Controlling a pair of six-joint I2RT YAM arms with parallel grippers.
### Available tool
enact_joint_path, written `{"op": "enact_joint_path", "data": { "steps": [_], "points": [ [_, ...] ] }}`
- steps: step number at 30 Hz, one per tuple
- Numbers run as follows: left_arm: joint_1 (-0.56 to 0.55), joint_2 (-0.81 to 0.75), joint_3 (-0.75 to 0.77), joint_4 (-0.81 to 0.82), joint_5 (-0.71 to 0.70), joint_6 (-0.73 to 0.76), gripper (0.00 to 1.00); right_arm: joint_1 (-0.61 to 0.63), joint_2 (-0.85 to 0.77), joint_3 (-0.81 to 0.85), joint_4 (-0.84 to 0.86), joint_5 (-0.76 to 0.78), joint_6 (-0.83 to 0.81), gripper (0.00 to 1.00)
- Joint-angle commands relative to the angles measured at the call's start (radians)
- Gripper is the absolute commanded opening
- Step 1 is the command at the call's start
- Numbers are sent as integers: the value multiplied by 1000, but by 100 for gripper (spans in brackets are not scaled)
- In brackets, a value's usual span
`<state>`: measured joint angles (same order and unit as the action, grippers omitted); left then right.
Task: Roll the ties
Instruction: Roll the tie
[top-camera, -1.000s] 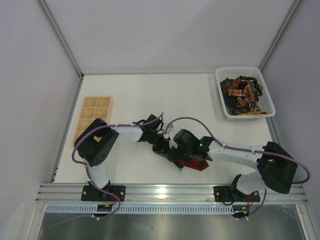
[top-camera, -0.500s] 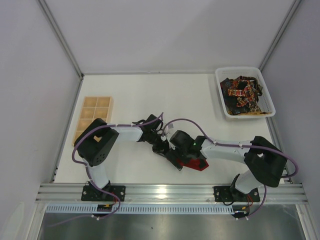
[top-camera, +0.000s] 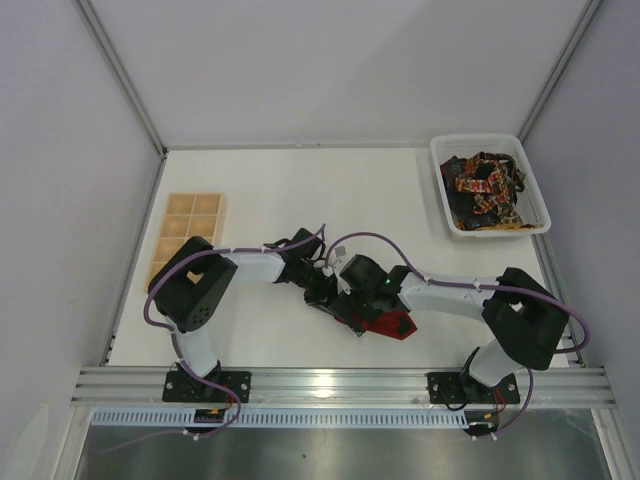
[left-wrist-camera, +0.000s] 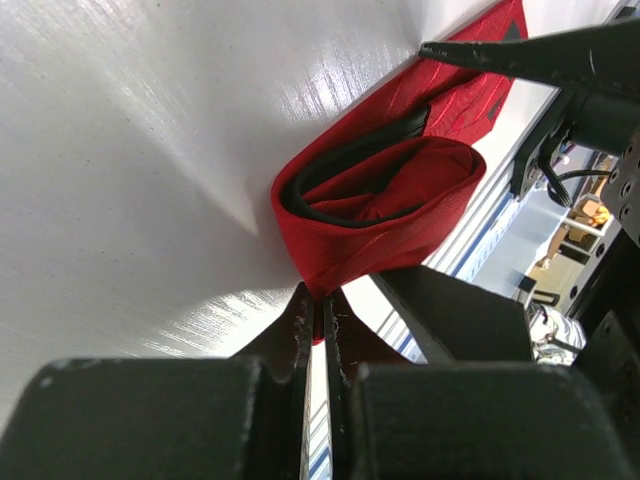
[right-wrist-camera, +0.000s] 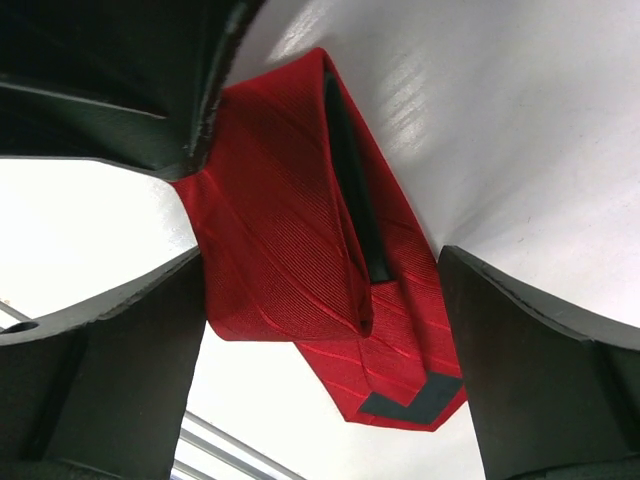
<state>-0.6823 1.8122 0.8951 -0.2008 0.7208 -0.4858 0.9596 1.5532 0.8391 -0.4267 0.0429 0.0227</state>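
- From the top view you get only a scrap of the red tie (top-camera: 388, 325), at about 6 o'clock on the surface (top-camera: 300, 190). It pokes out from under the two wrists that meet over it, and how either set of jaws stands is hidden there.
- Your left wrist view fills that in. The left jaws are pinched almost closed on a fold of the red tie, which is curled into a loose loop with dark lining showing inside.
- Your right wrist view shows the right jaws spread wide, one finger at 9 o'clock and one at 3 o'clock of the loop, gripping nothing. The tie's pointed end lies flat at 6 o'clock.
- Only the top view shows the rest. A white bin (top-camera: 441, 180) at 2 o'clock holds the patterned ties (top-camera: 485, 190) in a heap. A wooden divided tray (top-camera: 192, 222) sits at 9 o'clock. Both are well apart from the red tie.
- From above, the right arm's (top-camera: 450, 295) wrist covers most of the red tie.
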Motion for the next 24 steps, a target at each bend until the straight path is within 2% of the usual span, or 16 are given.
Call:
{"op": "enact_joint_path", "data": {
  "steps": [1, 13, 19, 21, 24],
  "points": [
    [7, -7, -2, 4, 34, 26, 1, -16, -2, 20, -17, -32, -20, 98],
    [10, -5, 7, -5, 39, 32, 1, -22, 34, 29, -35, -60, -67, 88],
    [12, -10, 7, -6, 37, 29, 0, -28, 47, 38, -37, -66, -58, 78],
    [12, -10, 10, -6, 35, 27, 0, -32, 41, 38, -35, -70, -56, 71],
    [13, -10, 10, -2, 35, 23, 0, -38, 28, 40, -32, -69, -50, 70]
  ]
}}
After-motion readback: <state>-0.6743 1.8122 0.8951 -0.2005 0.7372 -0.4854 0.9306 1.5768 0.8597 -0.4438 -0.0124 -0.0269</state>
